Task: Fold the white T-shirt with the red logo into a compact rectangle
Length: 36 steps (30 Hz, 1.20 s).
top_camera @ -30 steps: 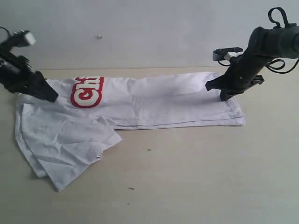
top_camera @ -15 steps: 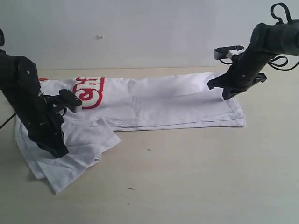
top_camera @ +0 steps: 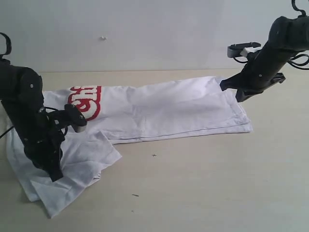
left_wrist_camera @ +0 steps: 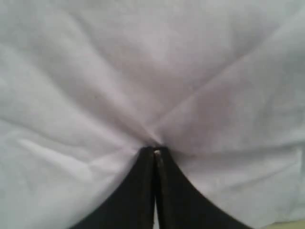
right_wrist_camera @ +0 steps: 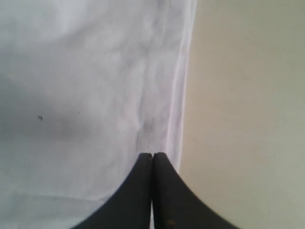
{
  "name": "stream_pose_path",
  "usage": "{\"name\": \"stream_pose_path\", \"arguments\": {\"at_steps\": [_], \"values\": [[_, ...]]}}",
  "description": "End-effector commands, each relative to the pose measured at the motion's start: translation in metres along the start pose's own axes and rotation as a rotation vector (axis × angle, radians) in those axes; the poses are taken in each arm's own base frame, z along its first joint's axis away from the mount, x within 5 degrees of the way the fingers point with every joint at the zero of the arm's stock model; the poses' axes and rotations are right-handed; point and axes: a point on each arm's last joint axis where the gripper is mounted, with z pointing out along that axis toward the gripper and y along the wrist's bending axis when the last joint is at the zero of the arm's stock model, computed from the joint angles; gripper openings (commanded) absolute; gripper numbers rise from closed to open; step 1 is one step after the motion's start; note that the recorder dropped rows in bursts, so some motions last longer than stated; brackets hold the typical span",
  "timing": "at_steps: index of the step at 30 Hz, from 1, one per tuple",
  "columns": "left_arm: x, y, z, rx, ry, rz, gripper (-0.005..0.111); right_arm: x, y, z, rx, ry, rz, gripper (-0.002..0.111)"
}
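The white T-shirt (top_camera: 164, 108) lies lengthwise across the table, its red logo (top_camera: 84, 102) partly showing near the left end. A rumpled part with a sleeve spreads toward the front left. My left gripper (top_camera: 55, 175) points down into that rumpled part. In the left wrist view it (left_wrist_camera: 155, 151) is shut, with creases of the shirt (left_wrist_camera: 143, 71) drawn to its tips. My right gripper (top_camera: 240, 98) hovers shut over the shirt's right end. In the right wrist view it (right_wrist_camera: 152, 155) sits just above the stitched hem (right_wrist_camera: 178, 95), holding nothing.
The tan table (top_camera: 203, 183) stretches out in front of the shirt, with small dark specks (top_camera: 154, 155) on it. A pale wall (top_camera: 159, 29) runs behind. Bare tabletop (right_wrist_camera: 248, 119) lies just beyond the hem.
The left arm swung from the logo down onto the rumpled sleeve part, and the shirt's left end has shifted left and forward. The right gripper rose slightly up and to the right.
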Motion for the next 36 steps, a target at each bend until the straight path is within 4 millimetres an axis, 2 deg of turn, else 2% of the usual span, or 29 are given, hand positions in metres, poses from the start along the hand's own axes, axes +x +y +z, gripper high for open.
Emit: {"name": "stream_pose_path", "arguments": {"at_steps": [1,5,11,14,17,19,20,26,28,32,36], "values": [[0.02,-0.022,0.028,0.114,0.235,0.068,0.0,0.002,0.001,-0.021,0.009,-0.042,-0.041,0.0],[0.016,-0.019,0.013,0.053,0.154,0.068,0.0,0.004,0.005,-0.022,-0.032,-0.025,-0.058,0.0],[0.001,-0.011,-0.047,-0.17,-0.181,0.04,0.0,0.0,0.019,-0.005,-0.136,-0.078,-0.045,0.0],[-0.005,-0.002,-0.073,-0.269,-0.397,-0.044,0.0,0.0,0.034,0.009,-0.137,-0.079,-0.075,0.0],[-0.012,0.015,-0.089,-0.338,-0.642,-0.239,0.0,0.003,0.046,0.02,-0.144,-0.057,-0.1,0.0],[-0.015,0.027,-0.091,-0.347,-0.756,-0.398,0.0,0.005,0.05,0.025,-0.148,-0.044,-0.108,0.0],[-0.015,0.029,-0.09,-0.347,-0.767,-0.419,0.0,0.005,0.051,0.026,-0.149,-0.041,-0.11,0.0],[-0.009,0.017,-0.077,-0.246,-0.602,-0.171,0.0,0.004,0.046,0.029,-0.109,-0.053,-0.121,0.0],[-0.006,0.019,-0.077,-0.235,-0.605,-0.198,0.0,0.005,0.046,0.029,-0.111,-0.044,-0.119,0.0],[0.0,0.034,-0.081,-0.245,-0.679,-0.38,0.0,0.01,0.048,0.029,-0.129,0.001,-0.122,0.0],[0.003,0.036,-0.08,-0.219,-0.673,-0.401,0.0,0.01,0.048,0.029,-0.13,0.005,-0.122,0.0]]}}
